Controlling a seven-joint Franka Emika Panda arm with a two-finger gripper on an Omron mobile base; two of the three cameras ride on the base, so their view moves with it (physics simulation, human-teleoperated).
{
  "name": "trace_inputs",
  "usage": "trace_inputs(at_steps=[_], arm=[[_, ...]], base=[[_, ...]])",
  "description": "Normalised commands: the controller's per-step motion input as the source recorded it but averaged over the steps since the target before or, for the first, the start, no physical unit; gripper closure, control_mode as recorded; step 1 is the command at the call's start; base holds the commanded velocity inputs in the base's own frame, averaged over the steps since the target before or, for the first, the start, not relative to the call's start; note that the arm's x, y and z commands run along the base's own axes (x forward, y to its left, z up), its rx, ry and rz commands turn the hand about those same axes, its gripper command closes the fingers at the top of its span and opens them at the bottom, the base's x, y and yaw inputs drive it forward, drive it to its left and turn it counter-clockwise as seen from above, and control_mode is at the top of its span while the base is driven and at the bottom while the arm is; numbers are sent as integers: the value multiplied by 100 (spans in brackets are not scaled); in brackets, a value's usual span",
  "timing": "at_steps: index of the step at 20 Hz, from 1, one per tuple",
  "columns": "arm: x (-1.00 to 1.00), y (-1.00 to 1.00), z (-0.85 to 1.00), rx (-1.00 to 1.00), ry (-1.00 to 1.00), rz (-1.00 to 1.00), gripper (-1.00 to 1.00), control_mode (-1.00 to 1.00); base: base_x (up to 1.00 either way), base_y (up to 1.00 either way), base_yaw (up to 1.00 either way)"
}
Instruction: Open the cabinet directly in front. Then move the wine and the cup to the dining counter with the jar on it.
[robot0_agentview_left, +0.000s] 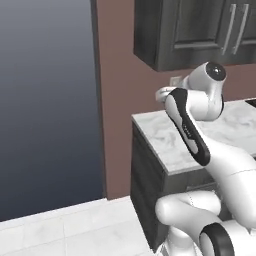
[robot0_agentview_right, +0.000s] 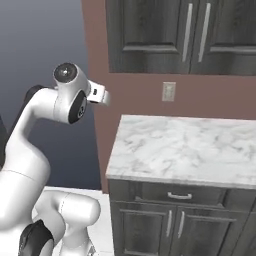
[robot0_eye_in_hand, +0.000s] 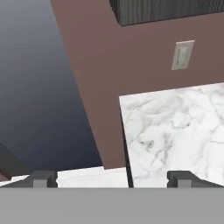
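The end effector (robot0_eye_in_hand: 112, 178) was seen spread wide with nothing between its fingertips (robot0_eye_in_hand: 43, 178), held in the air before the left end of a marble-topped bench (robot0_agentview_right: 185, 147). Below the bench top, a drawer front (robot0_agentview_right: 177, 194) and lower doors were shown. On the brown wall behind, a wall outlet (robot0_agentview_right: 169, 91) was mounted. Above it, the cabinet (robot0_agentview_right: 180, 35) was shown with doors closed, its bar handles (robot0_agentview_right: 195, 32) side by side.

Matt wood-grain cabinet (robot0_agentview_right: 150, 35), seemingly brushed-metal handles (robot0_agentview_right: 188, 31), polished veined marble counter (robot0_agentview_right: 185, 147).
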Motion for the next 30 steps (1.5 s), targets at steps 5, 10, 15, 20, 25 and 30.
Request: trace_inputs(at_steps=[5,10,15,20,25,30], arm=[[0,0,0,0,0,0,-100,100],[0,0,0,0,0,0,-100,100],[0,0,0,0,0,0,-100,100],[0,0,0,0,0,0,-100,100],[0,0,0,0,0,0,-100,100],[0,0,0,0,0,0,-100,100]], base=[[9,-5,53],[-3,0,100],[-1,0,100],[0,0,90],[0,0,74],[0,0,61]])
